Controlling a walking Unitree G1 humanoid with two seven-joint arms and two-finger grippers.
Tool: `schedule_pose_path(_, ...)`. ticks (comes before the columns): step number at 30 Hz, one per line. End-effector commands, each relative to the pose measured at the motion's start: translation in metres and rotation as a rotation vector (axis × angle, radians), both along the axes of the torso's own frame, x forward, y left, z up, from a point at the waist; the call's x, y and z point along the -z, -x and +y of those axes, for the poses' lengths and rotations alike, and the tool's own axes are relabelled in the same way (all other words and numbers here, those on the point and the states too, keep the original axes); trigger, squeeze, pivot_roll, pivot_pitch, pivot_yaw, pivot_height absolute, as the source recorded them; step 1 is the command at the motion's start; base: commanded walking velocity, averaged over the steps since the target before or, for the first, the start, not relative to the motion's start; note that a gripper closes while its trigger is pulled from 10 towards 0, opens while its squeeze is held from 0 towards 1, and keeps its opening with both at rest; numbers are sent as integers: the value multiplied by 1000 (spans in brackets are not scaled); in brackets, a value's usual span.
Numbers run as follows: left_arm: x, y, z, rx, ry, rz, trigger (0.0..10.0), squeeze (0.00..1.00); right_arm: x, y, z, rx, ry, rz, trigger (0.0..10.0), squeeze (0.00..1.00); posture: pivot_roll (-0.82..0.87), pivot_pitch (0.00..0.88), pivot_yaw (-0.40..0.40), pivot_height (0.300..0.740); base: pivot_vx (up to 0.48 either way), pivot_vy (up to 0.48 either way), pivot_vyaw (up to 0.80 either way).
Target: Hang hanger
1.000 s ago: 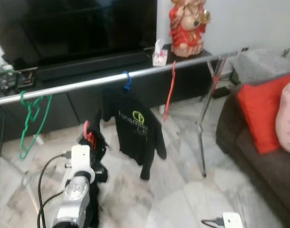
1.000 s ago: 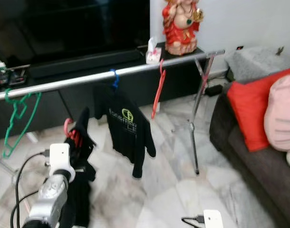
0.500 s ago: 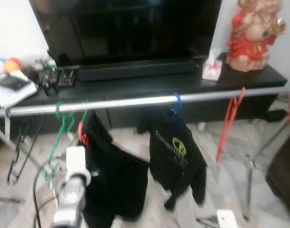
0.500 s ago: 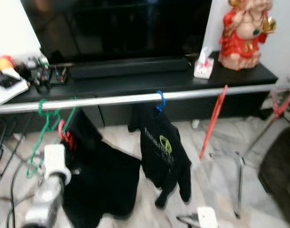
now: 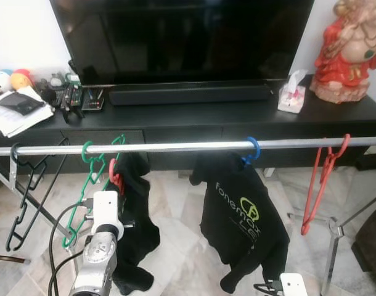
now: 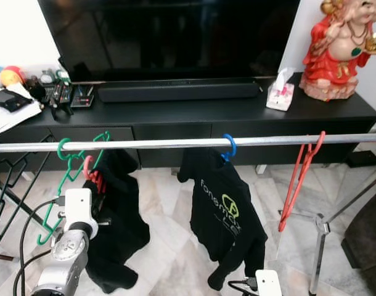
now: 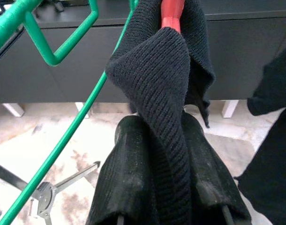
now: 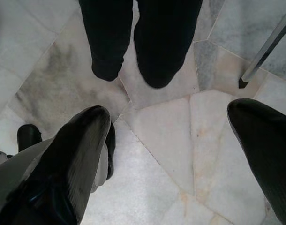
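Left gripper (image 7: 167, 187), clamped on the black garment (image 5: 135, 228) with its red hanger (image 5: 114, 176), is in front of the rail (image 5: 175, 147). The hanger's hook now sits just below the rail beside the green hanger (image 5: 89, 185), not yet over it.

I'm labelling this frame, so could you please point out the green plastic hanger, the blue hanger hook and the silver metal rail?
green plastic hanger (image 5: 77, 213), left eye view, on its long slanted side.
blue hanger hook (image 5: 253, 150), left eye view, on the hook's curve.
silver metal rail (image 5: 175, 147), left eye view, on a bare middle stretch.
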State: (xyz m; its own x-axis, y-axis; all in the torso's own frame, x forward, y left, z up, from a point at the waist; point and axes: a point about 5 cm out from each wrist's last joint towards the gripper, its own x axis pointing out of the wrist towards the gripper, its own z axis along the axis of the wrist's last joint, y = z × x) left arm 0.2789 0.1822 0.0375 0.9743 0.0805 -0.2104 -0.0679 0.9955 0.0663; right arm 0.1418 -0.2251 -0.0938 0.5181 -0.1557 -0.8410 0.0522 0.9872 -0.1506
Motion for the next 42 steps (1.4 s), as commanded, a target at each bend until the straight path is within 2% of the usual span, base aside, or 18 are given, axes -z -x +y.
schedule_pose_path(1, -14, -5, -9, 84, -33, -79, 10000, 0, 1, 3, 0, -1, 0, 15, 10000, 0, -130, 0, 11, 740, 0, 0, 0)
schedule_pose_path(9, -18, -14, -11, 92, -44, -91, 10000, 0, 1, 3, 1, -5, -2, 16, 10000, 0, -131, 0, 5, 740, 0, 0, 0)
schedule_pose_path(14, -29, -31, -13, 86, -46, -117, 10000, 0, 2, 1, 6, -12, -7, 17, 10000, 0, -137, 0, 4, 740, 0, 0, 0)
schedule_pose_path(16, -30, -32, -13, 83, -46, -119, 10000, 0, 2, 0, 10, -14, -10, 16, 10000, 0, -138, 0, 5, 740, 0, 0, 0)
schedule_pose_path(21, -25, -26, -14, 86, -59, -112, 10000, 0, 3, -5, 21, -21, -19, 11, 10000, 0, -138, 0, 5, 740, 0, 0, 0)
schedule_pose_path(27, -19, -19, -12, 71, -63, -106, 10000, 0, 1, -17, 36, -36, -29, 0, 10000, 0, -131, 0, 1, 740, 0, -342, 0)
schedule_pose_path(37, -22, -22, -14, 75, -61, -119, 10000, 0, -4, -28, 31, -35, -28, -21, 10000, 0, -134, 0, 3, 740, 0, -409, 0)
schedule_pose_path(42, -22, -21, -10, 58, -66, -121, 10000, 0, -6, -30, 27, -34, -27, -21, 10000, 0, -134, 0, 2, 740, 0, -105, 0)
